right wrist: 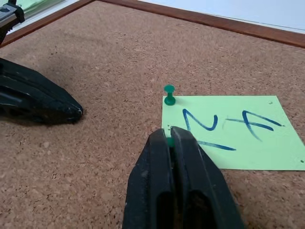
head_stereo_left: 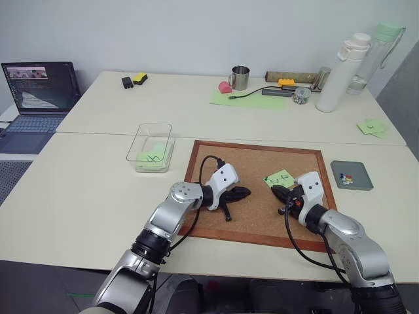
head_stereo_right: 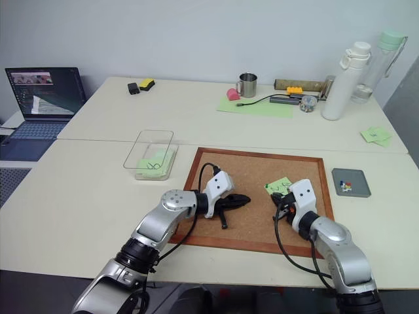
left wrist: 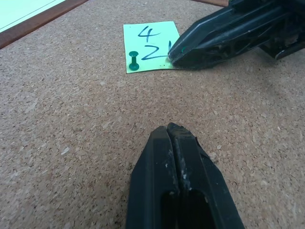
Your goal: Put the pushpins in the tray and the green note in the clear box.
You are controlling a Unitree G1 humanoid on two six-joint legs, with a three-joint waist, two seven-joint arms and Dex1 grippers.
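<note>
The green note (right wrist: 233, 133), marked with angular strokes, lies on a corkboard (head_stereo_left: 249, 226). A green pushpin (right wrist: 169, 94) stands at one of its corners. My right gripper (right wrist: 170, 136) is at the neighbouring corner, shut on a second green pushpin whose head peeks out between the tips. My left gripper (left wrist: 170, 130) is shut and empty, lying low on the cork and pointing toward the note a short way off. The dark-grey tray (head_stereo_left: 361, 183) sits right of the board with several pushpins (head_stereo_left: 346, 176) in it. The clear box (head_stereo_left: 141, 139) stands left of the board.
Inside the clear box lies another green note with a looping scribble (head_stereo_left: 154, 159). A laptop (head_stereo_left: 39, 88) stands far left. A mug (head_stereo_left: 240, 77), a white bottle (head_stereo_left: 340, 72) and a clear bottle (head_stereo_left: 373, 59) are at the back. Loose green notes (head_stereo_left: 373, 127) lie at the right.
</note>
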